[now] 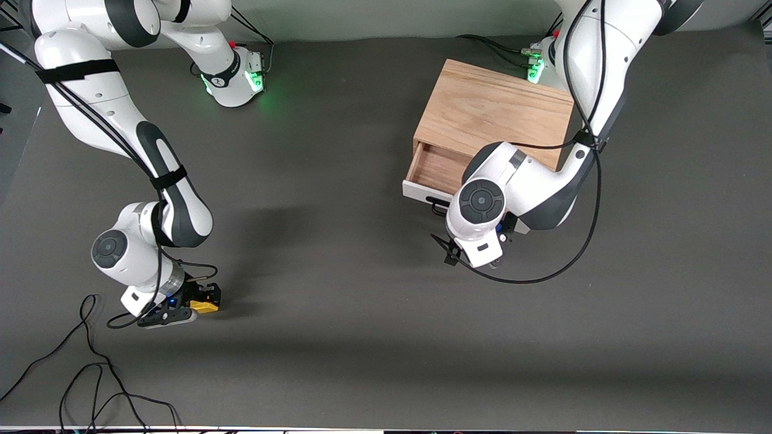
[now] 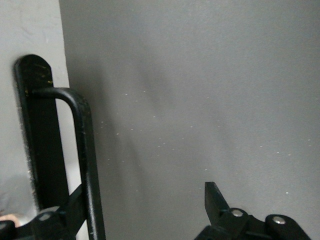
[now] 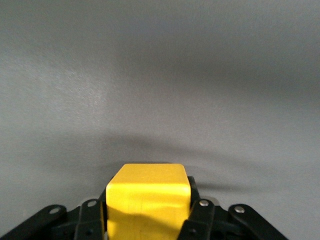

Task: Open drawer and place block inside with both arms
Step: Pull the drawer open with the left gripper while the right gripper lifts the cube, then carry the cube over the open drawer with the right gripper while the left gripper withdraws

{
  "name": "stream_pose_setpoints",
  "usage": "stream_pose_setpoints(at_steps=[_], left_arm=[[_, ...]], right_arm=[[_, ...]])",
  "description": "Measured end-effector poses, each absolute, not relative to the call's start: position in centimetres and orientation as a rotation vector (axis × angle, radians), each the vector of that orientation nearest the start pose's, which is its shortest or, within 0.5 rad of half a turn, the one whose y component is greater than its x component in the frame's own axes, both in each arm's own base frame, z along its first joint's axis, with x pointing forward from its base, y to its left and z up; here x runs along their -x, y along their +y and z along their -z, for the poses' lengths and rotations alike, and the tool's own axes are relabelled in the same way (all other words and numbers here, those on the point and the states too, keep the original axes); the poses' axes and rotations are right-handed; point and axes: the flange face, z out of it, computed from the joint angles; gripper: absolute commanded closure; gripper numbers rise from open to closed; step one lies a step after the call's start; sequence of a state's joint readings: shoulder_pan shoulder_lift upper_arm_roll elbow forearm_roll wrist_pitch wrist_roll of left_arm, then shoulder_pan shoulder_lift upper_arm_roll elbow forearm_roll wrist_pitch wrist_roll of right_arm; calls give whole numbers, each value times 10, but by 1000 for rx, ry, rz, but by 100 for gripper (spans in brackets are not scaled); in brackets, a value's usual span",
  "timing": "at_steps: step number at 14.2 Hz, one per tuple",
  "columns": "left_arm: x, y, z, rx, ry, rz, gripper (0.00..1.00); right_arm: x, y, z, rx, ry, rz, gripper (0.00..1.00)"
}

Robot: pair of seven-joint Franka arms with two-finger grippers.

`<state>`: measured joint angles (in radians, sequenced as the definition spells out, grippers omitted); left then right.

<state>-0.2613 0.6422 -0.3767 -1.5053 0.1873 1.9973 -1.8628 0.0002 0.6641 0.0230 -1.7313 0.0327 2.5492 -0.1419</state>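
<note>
While the drawer (image 1: 435, 170) stands partly pulled out of its light oak box (image 1: 494, 117), its white front panel (image 1: 422, 194) faces the front camera and its shallow wooden tray shows bare. The box sits on the dark grey surface (image 1: 362, 301) toward the left arm's end, close to that arm's green-lit base (image 1: 534, 66). The left pincer (image 2: 145, 212) is well above the surface in front of the white panel, its fingers spread wide apart; in the left wrist view one finger (image 2: 70, 212) lies against the black bar handle (image 2: 85, 165) while the other finger (image 2: 215, 202) stands well clear of it over the surface.

Toward the right arm's end of the surface, and nearer to the front camera than the box, the right pincer (image 1: 196, 301) is pressed in on the block (image 1: 205, 306), a small bright yellow cube. The right wrist view shows the block (image 3: 148, 200) pinched between the two black fingers (image 3: 200, 215), low over the grey surface; whether it touches the surface I cannot tell. Loose black cables (image 1: 90, 374) trail across the surface near the front camera, just beside the right arm (image 1: 120, 138).
</note>
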Motion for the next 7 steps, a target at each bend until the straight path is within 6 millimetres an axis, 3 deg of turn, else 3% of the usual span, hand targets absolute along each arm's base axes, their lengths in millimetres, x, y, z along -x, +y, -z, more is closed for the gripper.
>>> stream_pose_setpoints(at_steps=[3,7], left_arm=[[-592,-380,-297,2527,-1715,-76,0],[-601,-385,-304,2570,-1761,-26,0]], right_arm=[[-697,20,-278,3097,-147,92,84],[-696,45,-420,3094,-73,-51,92]])
